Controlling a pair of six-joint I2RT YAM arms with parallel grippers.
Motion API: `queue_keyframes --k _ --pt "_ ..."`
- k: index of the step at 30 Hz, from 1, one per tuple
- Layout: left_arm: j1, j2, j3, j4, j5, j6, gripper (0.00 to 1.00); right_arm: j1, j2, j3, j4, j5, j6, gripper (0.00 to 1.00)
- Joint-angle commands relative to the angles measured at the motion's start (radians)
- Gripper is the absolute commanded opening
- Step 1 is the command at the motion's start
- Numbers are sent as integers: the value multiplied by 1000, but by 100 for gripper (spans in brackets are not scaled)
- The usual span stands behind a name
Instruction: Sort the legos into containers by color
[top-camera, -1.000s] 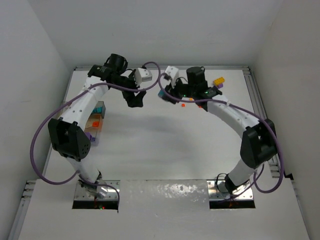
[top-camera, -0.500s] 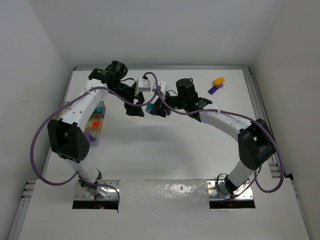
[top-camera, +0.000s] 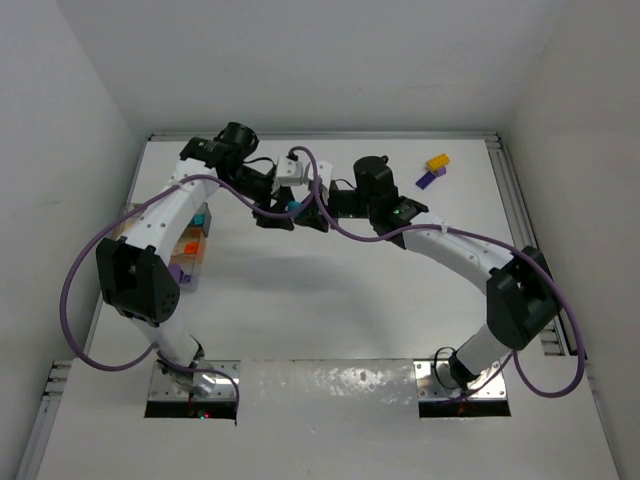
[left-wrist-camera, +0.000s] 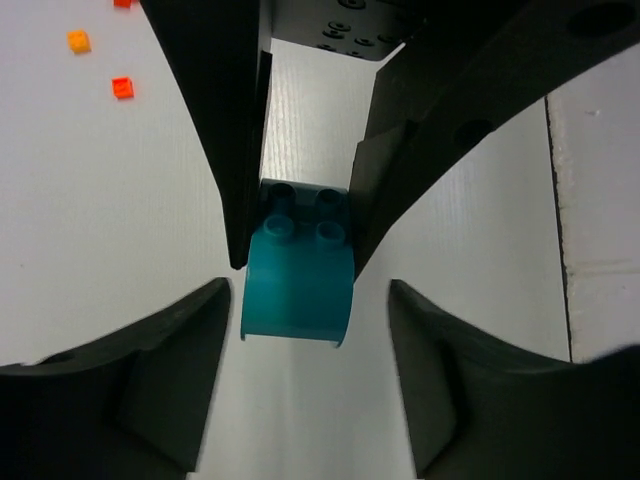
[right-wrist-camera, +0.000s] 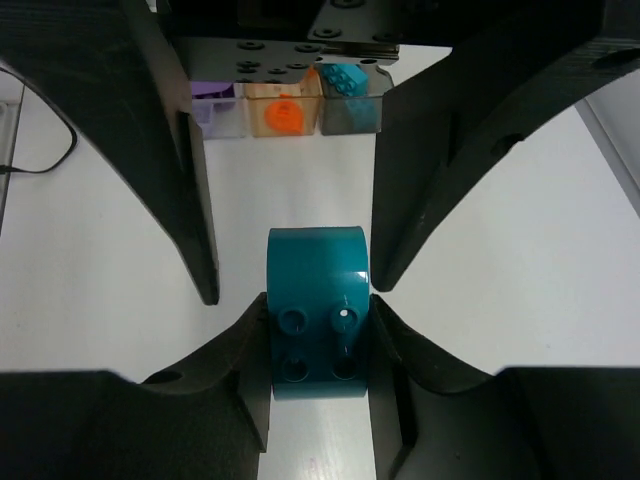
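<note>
White table (top-camera: 330, 300), plain white walls (top-camera: 300, 60) (three sides), even light

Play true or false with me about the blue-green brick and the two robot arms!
1. The jaws of the right arm pinch the blue-green brick. True.
2. The jaws of the left arm squeeze that brick tight. False: they stand open on either side of it, with gaps.
3. A yellow brick lies next to a purple brick on the table. True.
4. The blue-green brick sits in the tray. False: it is held between the two arms, away from the tray.
5. The tray has nothing in it. False: an orange piece and purple and blue-green pieces show inside.
</note>
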Motion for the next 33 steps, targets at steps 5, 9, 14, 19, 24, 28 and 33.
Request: queue_keyframes --k 5,9,14,19,24,28,33 --pt "-18 -23 43 -1 47 18 7 20 -31 -11 67 3 -20 0" --pt "-18 -41 25 -29 12 60 0 20 -40 -26 33 41 -50 0" --pt "-18 -52 19 -14 -74 33 0 20 -55 -37 -16 103 -62 48" --pt "-12 -66 -20 125 -307 -151 0 14 -92 -66 -134 243 -148 88" --pt "43 -101 -144 310 -488 -441 0 -9 -121 -123 -143 360 -94 94" --pt "235 -113 -195 459 -678 -706 0 -15 -155 -201 -41 413 -30 94" --pt "506 -69 -175 445 -617 -873 0 -15 -177 -252 2 410 36 94"
